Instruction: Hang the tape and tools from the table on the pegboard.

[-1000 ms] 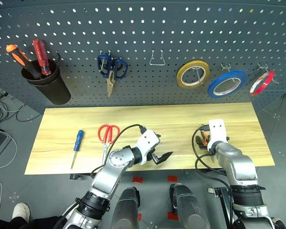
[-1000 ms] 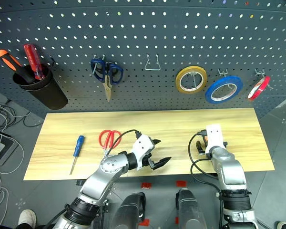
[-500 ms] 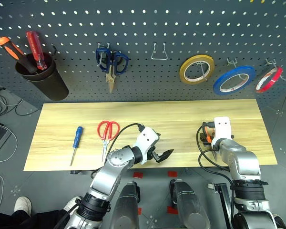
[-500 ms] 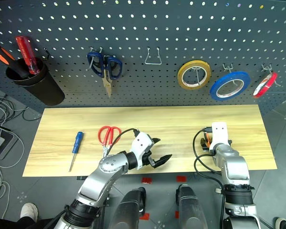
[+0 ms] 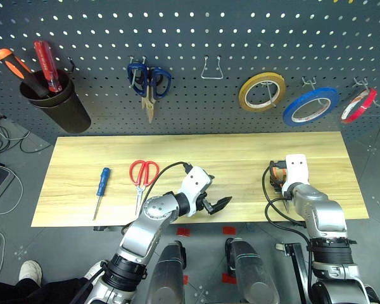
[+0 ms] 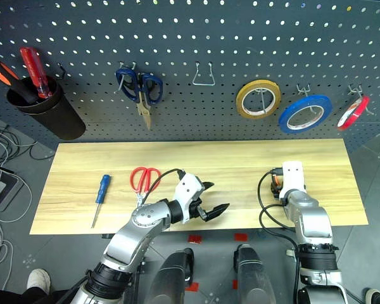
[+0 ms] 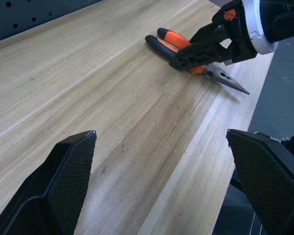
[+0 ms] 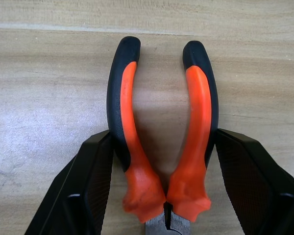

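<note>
Matt wooden table (image 8: 39,73); pliers (image 8: 161,147) handles perhaps glossy rubber.

The middle of the bench (image 5: 240,155) is bare wood, open for a pass between the two arms. At lower left of the frame the blue screwdriver (image 5: 102,185) and red scissors (image 5: 142,177) lie out of the way. At lower right the pliers (image 8: 161,147) sit between the right tool's (image 8: 161,196) fingers. One hook (image 5: 211,71) at upper centre hangs free.
</note>
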